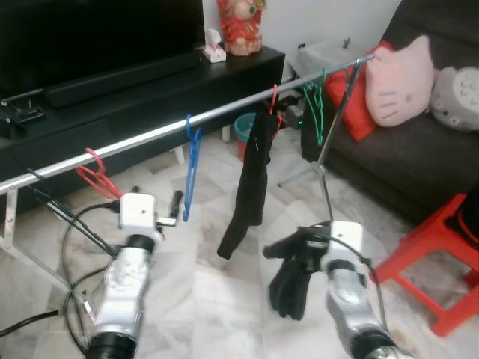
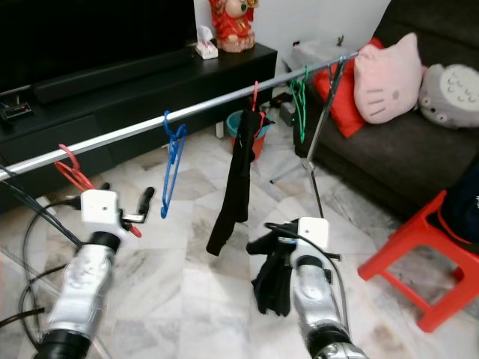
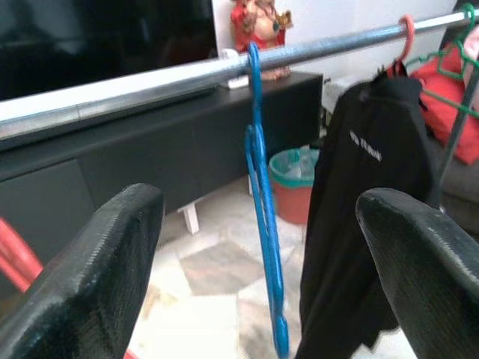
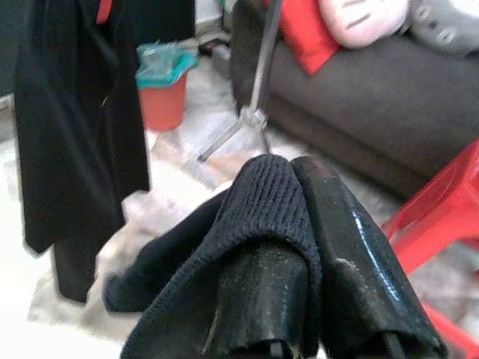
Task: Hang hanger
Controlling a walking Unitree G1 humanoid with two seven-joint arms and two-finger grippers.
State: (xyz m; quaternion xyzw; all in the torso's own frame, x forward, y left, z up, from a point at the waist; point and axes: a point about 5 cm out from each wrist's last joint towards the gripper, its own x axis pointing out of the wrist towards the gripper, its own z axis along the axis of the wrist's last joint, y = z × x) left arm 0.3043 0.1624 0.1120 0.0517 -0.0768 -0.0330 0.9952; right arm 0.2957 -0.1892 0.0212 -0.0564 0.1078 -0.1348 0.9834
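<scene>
From the head, we see a black garment (image 1: 251, 179) hanging beside the blue hanger (image 1: 192, 168) on the rail (image 1: 157, 134). Our left gripper (image 3: 258, 262) gapes, released, before that thin hanger. Our right gripper (image 4: 299, 292) is clenched around a dark cloth (image 4: 224, 254).

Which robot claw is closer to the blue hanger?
The left claw. It is open just beside the blue hanger on the rail, facing it. The right claw is farther off, past the hanging black garment, shut on a dark cloth.

A home living room: dark sofa (image 1: 419, 161) with plush cushions (image 1: 399, 81), black TV console (image 1: 150, 97), marble floor (image 1: 217, 292).
</scene>
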